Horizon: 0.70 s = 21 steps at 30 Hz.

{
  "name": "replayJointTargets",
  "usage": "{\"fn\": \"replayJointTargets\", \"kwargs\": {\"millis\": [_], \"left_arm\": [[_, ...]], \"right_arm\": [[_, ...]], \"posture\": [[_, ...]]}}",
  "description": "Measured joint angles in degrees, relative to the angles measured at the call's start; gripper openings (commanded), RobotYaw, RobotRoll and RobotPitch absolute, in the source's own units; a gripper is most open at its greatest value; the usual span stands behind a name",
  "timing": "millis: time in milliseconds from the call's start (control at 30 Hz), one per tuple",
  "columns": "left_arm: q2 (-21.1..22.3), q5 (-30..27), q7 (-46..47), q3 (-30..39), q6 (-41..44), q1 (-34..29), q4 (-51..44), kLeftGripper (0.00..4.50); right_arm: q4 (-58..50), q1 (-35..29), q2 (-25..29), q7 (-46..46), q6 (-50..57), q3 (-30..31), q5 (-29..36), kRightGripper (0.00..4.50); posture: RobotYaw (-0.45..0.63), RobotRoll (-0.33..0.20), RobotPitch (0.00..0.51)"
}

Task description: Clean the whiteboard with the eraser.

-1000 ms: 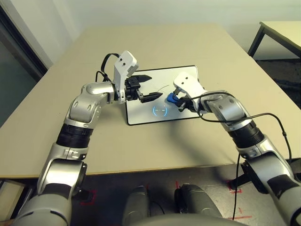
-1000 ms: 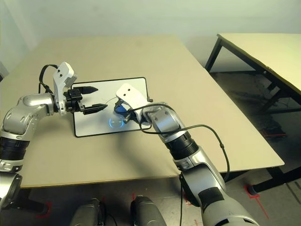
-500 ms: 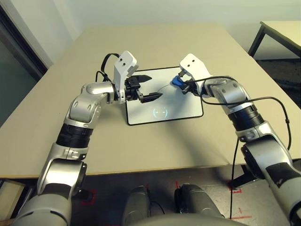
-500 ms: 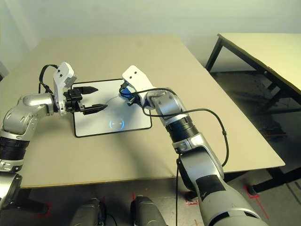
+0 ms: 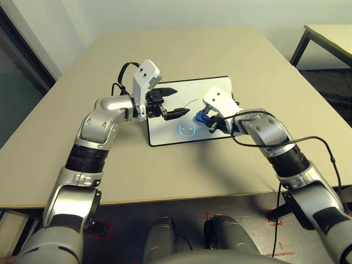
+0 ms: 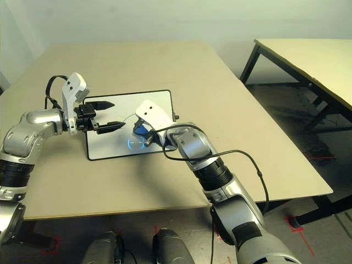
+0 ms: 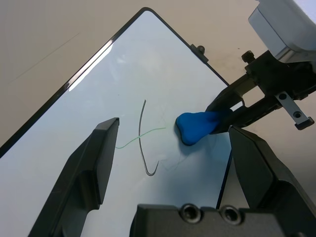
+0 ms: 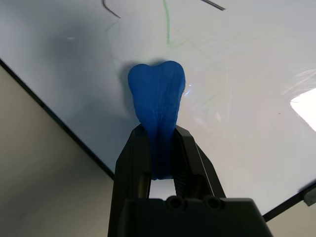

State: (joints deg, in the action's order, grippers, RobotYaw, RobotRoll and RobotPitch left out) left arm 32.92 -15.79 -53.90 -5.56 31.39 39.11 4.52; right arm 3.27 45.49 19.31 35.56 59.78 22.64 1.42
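The whiteboard (image 5: 214, 127) lies flat mid-table, white with a thin black frame, bearing a dark curved scribble (image 7: 144, 143) and a faint green line. My right gripper (image 5: 204, 118) is shut on the blue eraser (image 5: 201, 116), whose squeezed tip (image 8: 157, 96) presses on the board near its middle. My left gripper (image 5: 175, 102) hovers open over the board's left part, its two black fingers (image 7: 89, 170) spread on either side of the scribble, nothing between them.
The beige table (image 5: 181, 170) has free room all around the board. A second table (image 6: 308, 60) with black legs stands off to the right. A black cable (image 5: 308, 137) trails along my right forearm.
My right gripper swept with the eraser from the board's middle to its far right corner, then back to the middle. The left arm stayed still.
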Motion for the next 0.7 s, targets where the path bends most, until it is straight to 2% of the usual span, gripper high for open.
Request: {"fn": "replayJointTargets", "kwargs": {"millis": [133,233,367,500,700], "left_arm": [[0.64,0.18,-0.42,-0.02,-0.12,-0.01,0.49,4.5],[2.78,0.44,-1.17,-0.01,-0.37,-0.18,1.13,4.5],[5.13,0.51,-2.65,-0.28,0.06,-1.79,1.17,4.5],[8.36,0.61,-4.35,-0.77,2.6,-2.98,0.83,4.5],[8.99,0.57,-5.03,-1.0,3.71,-2.93,-0.15,4.5]], "right_arm": [[6.52,5.1,-0.03,-0.72,-3.75,-1.28,-0.43,0.59],[8.68,6.18,0.21,-1.01,-5.87,-1.86,-1.03,0.59],[4.11,2.85,1.23,-0.3,-4.74,-1.27,-1.17,0.59],[-5.71,-4.28,2.06,1.34,0.92,2.4,-0.63,0.59],[-7.27,-5.04,2.29,1.75,3.36,4.2,-0.13,0.59]], "posture": [[-0.05,0.0,0.02],[-0.05,0.0,0.018],[-0.05,0.0,0.017],[-0.05,0.0,0.019],[-0.04,0.0,0.027]]}}
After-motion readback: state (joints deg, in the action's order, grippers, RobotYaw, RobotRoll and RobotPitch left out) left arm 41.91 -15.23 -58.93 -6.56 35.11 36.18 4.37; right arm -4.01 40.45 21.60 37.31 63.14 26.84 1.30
